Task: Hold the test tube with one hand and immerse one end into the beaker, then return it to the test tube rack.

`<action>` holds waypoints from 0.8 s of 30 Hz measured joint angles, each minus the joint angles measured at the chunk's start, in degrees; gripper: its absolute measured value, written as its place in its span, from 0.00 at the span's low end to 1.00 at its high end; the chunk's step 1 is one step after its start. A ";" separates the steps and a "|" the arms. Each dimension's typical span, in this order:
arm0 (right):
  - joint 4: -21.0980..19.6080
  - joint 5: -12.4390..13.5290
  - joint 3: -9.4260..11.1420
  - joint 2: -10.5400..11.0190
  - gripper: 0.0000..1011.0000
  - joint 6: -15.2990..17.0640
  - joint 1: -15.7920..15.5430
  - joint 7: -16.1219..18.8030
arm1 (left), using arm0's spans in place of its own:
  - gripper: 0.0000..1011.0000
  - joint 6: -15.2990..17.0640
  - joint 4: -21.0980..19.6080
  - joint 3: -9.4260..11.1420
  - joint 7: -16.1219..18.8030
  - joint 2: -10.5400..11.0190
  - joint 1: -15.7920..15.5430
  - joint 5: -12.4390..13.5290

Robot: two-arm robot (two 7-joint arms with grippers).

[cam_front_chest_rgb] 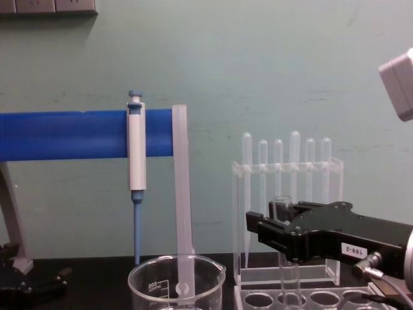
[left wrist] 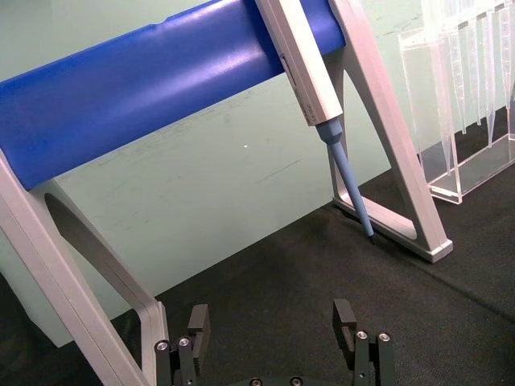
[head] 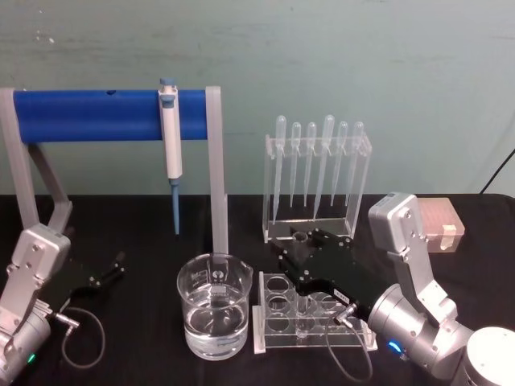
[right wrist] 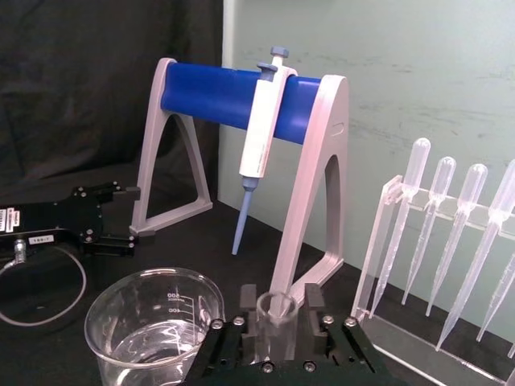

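Observation:
The test tube (head: 302,308) stands upright with its lower end in the clear acrylic rack (head: 272,323), to the right of the beaker (head: 213,314). My right gripper (head: 299,245) is opening around the tube just below its rim. The right wrist view shows the rimmed top of the test tube (right wrist: 276,308) between the two black fingers (right wrist: 248,299). From the chest view the tube (cam_front_chest_rgb: 282,208) rises above the right gripper (cam_front_chest_rgb: 279,226). The beaker (right wrist: 153,322) holds clear water and stands apart from the tube. My left gripper (head: 113,269) rests open at the left, its fingers (left wrist: 197,322) spread wide.
A blue-barred stand (head: 96,115) holds a white-and-blue pipettor (head: 170,137) behind the beaker. A clear rack of plastic pipettes (head: 318,177) stands behind the tube rack. A pink box (head: 441,225) sits at the far right. Cables lie near both wrists.

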 joint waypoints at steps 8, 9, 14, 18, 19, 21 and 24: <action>-1.83 0.17 0.89 0.07 0.61 0.24 -0.15 -0.29 | 0.99 0.00 0.00 0.00 0.00 0.00 0.00 0.00; -2.27 0.31 1.09 0.12 0.63 0.29 -0.19 -0.31 | 0.99 0.00 0.00 0.00 0.00 0.00 0.00 0.00; -6.50 1.55 3.18 0.79 0.80 0.34 -1.13 -0.90 | 0.99 0.00 0.00 0.00 0.00 0.00 0.00 0.00; -9.44 2.16 5.56 1.23 0.90 -0.07 -2.54 -2.66 | 0.99 0.00 0.00 0.01 0.00 0.00 0.00 0.00; -9.83 2.16 6.02 1.27 0.92 -0.13 -2.84 -3.11 | 0.99 0.00 0.00 0.00 0.00 0.00 0.00 0.00; -11.01 1.73 7.97 1.28 0.98 -0.10 -4.18 -5.42 | 0.99 0.00 0.00 0.00 0.00 0.00 0.00 0.00; -11.67 -0.35 10.31 1.17 0.99 1.37 -5.85 -9.22 | 0.99 0.00 0.00 0.00 0.00 0.00 0.00 0.00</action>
